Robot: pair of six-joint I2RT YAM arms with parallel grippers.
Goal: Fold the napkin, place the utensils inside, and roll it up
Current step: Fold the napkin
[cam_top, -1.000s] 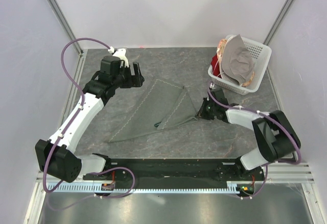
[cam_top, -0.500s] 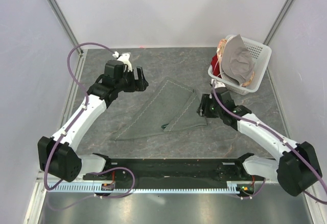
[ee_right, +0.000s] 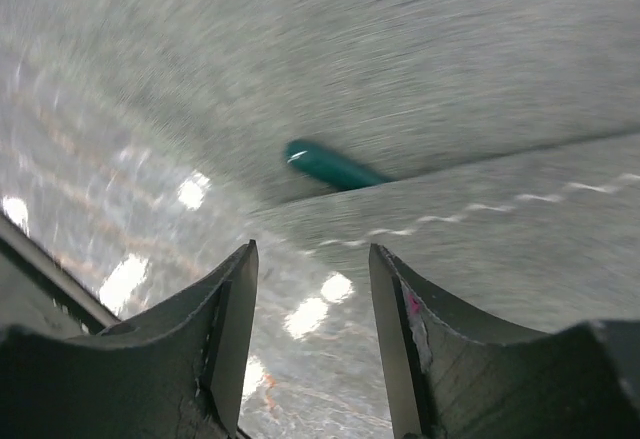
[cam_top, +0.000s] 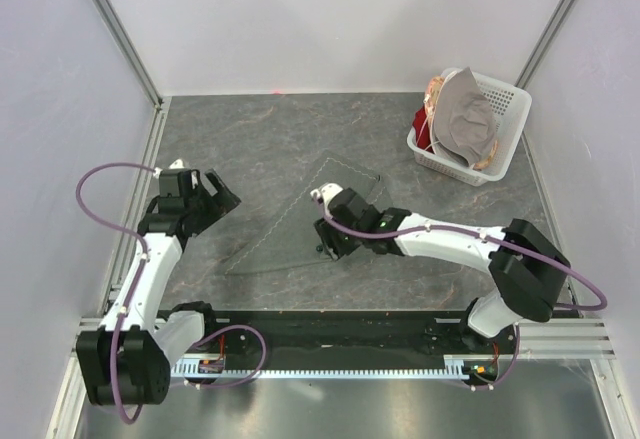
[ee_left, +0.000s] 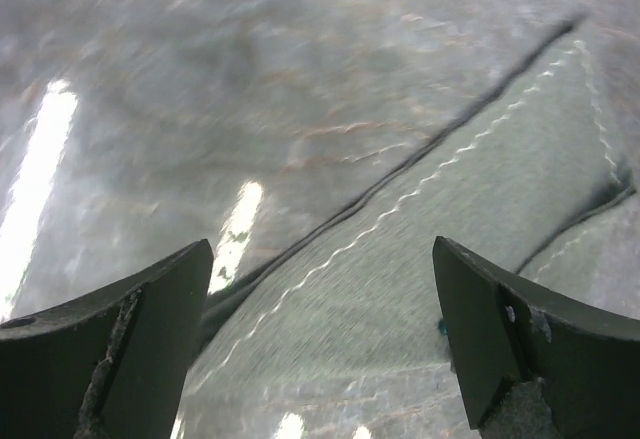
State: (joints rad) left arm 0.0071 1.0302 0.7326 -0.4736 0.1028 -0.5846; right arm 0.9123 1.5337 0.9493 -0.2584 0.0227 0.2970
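R gripper: jaws apart w/ nothing between them. It sits low over the near edge of the napkin, approx. mid-bench. A sec ago it was at the cloth's right corner, toward the basket. Since then it has swung left across the cloth. Its wrist cam shows the spoon just ahead of the fingertips. Only the teal handle tip pokes out from under a stitched flap; the bowl is hidden.

L gripper: jaws wide apart, empty. It has pulled back from the far-left part of the bench to the left edge and now points at the napkin's long hem, not touching it.

Napkin: the right flap, already folded over a sec ago, still lies flat over the rest, so the shape is four-sided. We judge fold + utensil-in as done, w/ the roll still to do. We think the R gripper is lining up for it.

Room: bare table lies toward the far edge and far-left corner, so there's plenty of space to roll that way. The near edge is close behind the cloth. The basket at the far-right corner is well apart, w/ a paler cloth in it.
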